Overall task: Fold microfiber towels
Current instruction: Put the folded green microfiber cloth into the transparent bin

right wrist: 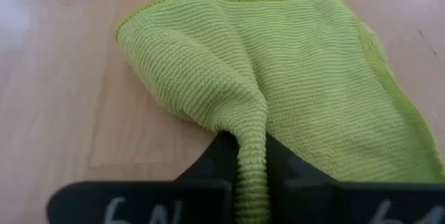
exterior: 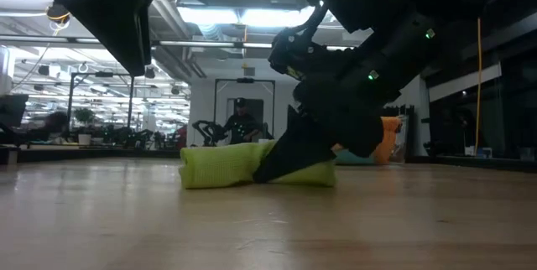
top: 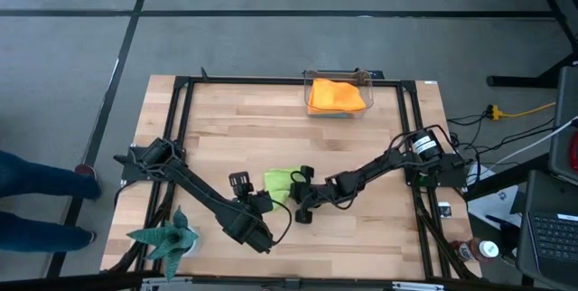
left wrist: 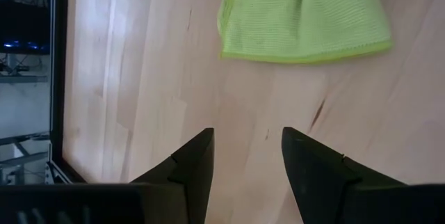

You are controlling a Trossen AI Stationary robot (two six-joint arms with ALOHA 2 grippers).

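A lime green towel (top: 278, 183) lies bunched on the wooden table near its middle front; it also shows in the low view (exterior: 222, 166). My right gripper (top: 295, 186) is at the towel's right side, low on the table, shut on the cloth (right wrist: 278, 78). My left gripper (top: 240, 183) is open and empty just left of the towel; its wrist view shows both fingers (left wrist: 247, 161) above bare wood, the towel (left wrist: 299, 15) ahead of them. Orange towels (top: 336, 96) lie in a clear box at the far edge. The teal towel I cannot make out. My right gripper pinches a gathered ridge of the lime towel (right wrist: 252, 156) between its two fingers, at the towel's right side. The fingers come in low from the table's right, slanting down. The cloth rises into the fingers in a fold; the rest lies slack on the table.
A clear box (top: 312, 79) with the orange cloths stands at the far edge, right of centre. A dark green star-shaped plant figure (top: 167, 237) stands at the near left corner. A black frame (top: 271, 80) runs around the table. A person's legs show at the left.
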